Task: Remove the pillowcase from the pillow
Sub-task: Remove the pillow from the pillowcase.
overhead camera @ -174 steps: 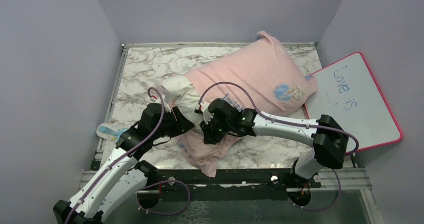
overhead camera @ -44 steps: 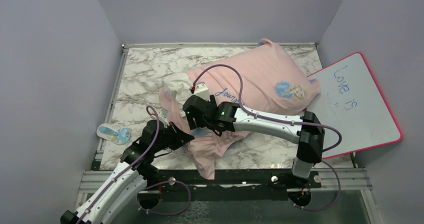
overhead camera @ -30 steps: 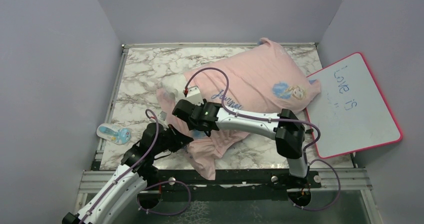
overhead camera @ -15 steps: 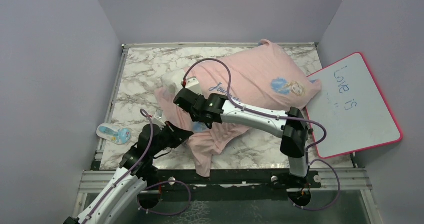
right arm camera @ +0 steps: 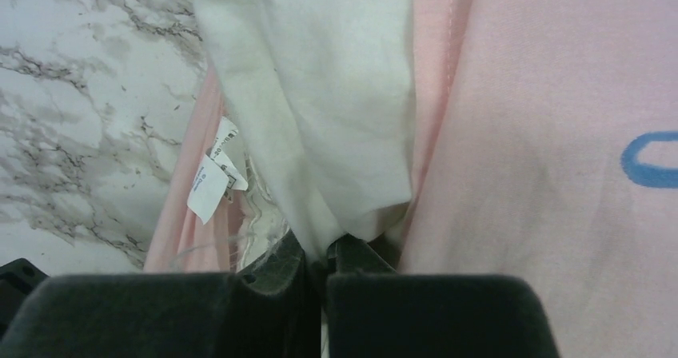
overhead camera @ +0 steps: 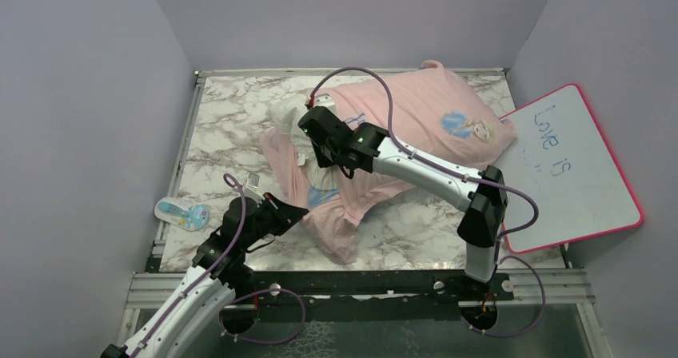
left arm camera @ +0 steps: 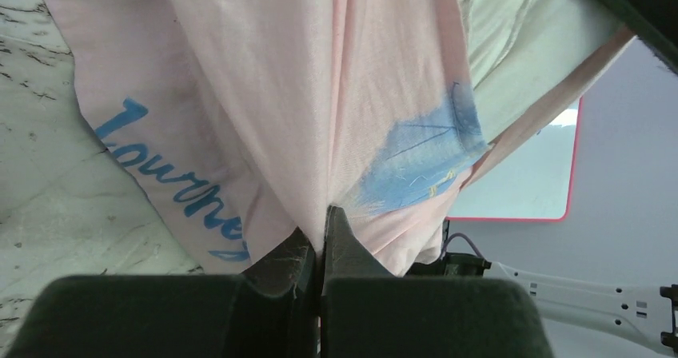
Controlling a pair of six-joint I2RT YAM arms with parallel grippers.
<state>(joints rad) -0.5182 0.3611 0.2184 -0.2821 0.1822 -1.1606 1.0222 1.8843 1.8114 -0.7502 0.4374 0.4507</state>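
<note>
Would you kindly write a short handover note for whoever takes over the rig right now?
Left gripper: shut on the pillowcase, pinching a fold of its pink open end near the table's front.
Right gripper: shut on a white corner of the pillow poking out of the opening.
Position: pillow and case lie diagonally across the marble table, far end beside the whiteboard.
Done: opening loosened, pillow corner exposed.
Left: most of the pillow sits inside the case; the two probably need pulling apart.
</note>
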